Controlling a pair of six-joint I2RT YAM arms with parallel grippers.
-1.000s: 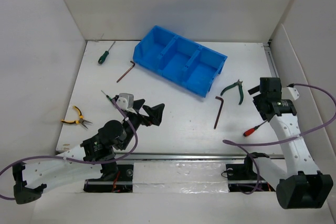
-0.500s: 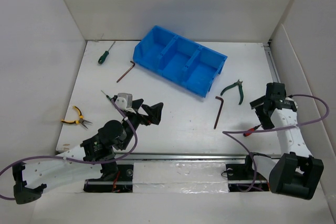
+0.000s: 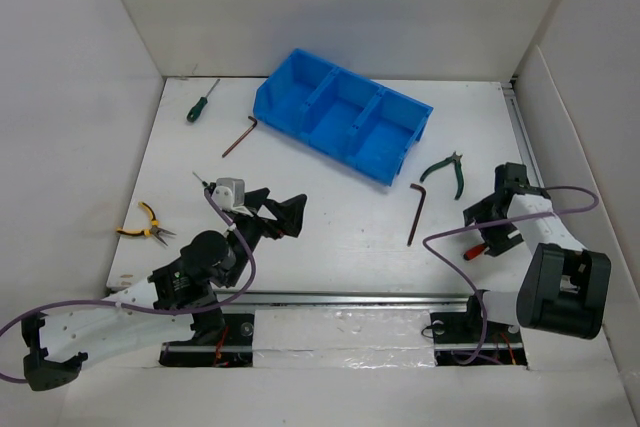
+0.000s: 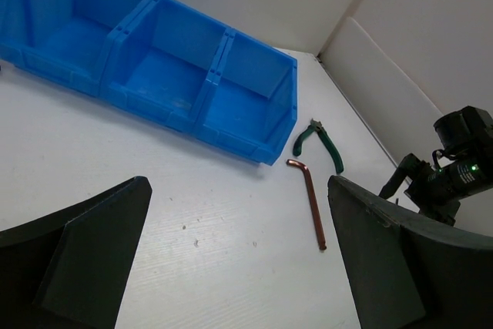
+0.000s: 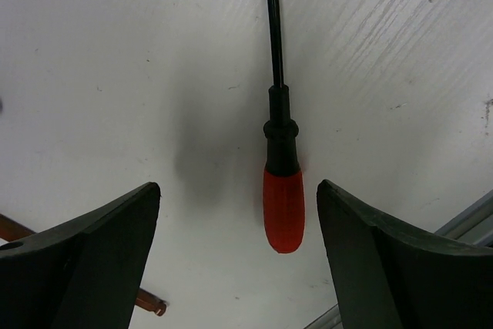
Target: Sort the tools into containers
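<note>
From above, our right jaws hang low over the red screwdriver point(image 3: 474, 251) on the tabletop point(image 3: 340, 217), well apart from the blue bin point(image 3: 280, 109). Left wrist: our left jaws stand apart, empty, facing that bin. Right wrist: jaws apart, straddling the handle point(image 5: 283, 207), we judge to grip it.

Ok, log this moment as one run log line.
right gripper: open above red-handled screwdriver | left gripper: open, empty | blue bin: no tools inside
</note>
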